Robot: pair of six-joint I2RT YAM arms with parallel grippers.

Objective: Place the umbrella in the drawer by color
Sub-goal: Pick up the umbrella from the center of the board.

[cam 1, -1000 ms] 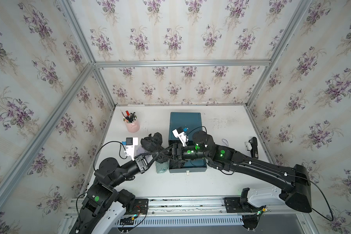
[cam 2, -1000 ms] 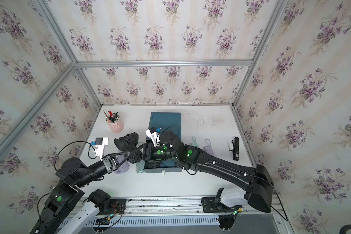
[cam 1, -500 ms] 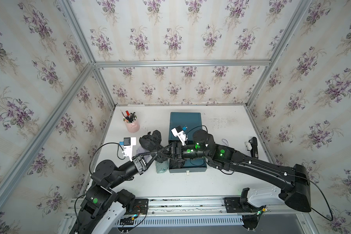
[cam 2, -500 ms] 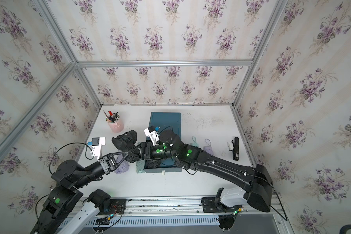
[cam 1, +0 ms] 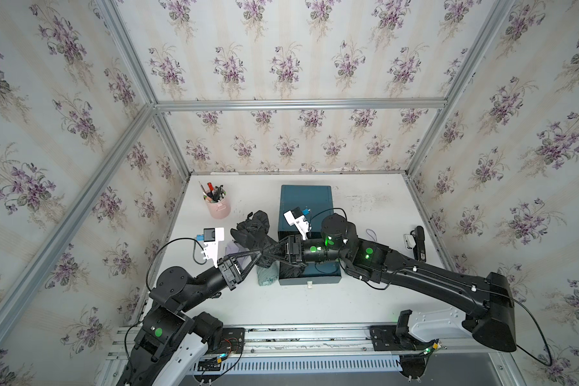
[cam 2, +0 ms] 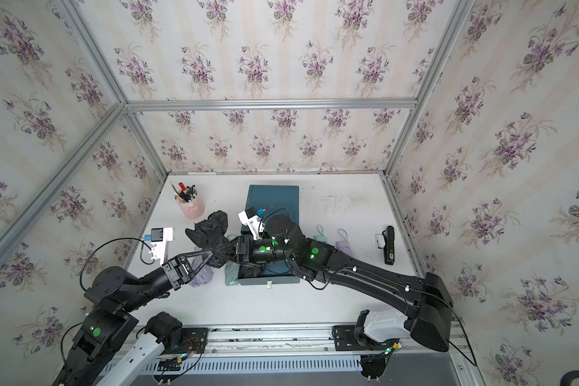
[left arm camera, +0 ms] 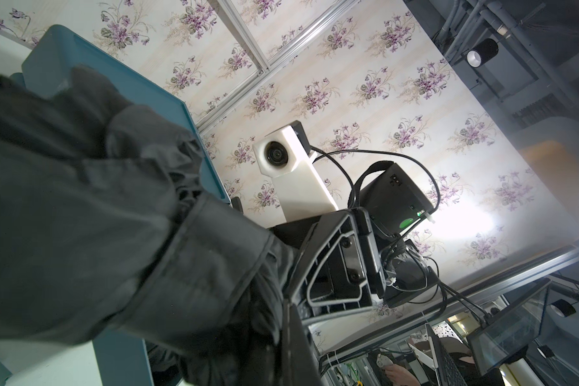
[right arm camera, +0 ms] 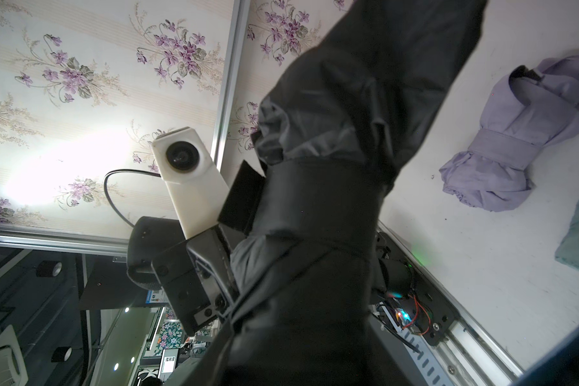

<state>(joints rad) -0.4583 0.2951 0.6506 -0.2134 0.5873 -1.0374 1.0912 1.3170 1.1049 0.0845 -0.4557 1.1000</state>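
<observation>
Step in hand: handover. The black umbrella (cam 1: 253, 230) is held off the table, just beside the drawer (cam 1: 306, 204). The left gripper (cam 1: 257, 260) is pressed together, pinching one end. The right gripper (cam 1: 275, 254) straddles the umbrella; whether it clamps cannot be told. Next move, by judgement: secure the right grip, release the left, then carry to the matching drawer.

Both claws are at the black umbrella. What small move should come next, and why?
Probably close the right claw firmly on the black umbrella before the left claw lets go. The left claw is shut on it and holds it up beside the drawer; the right claw sits around it, but a firm grip is not clear.
</observation>
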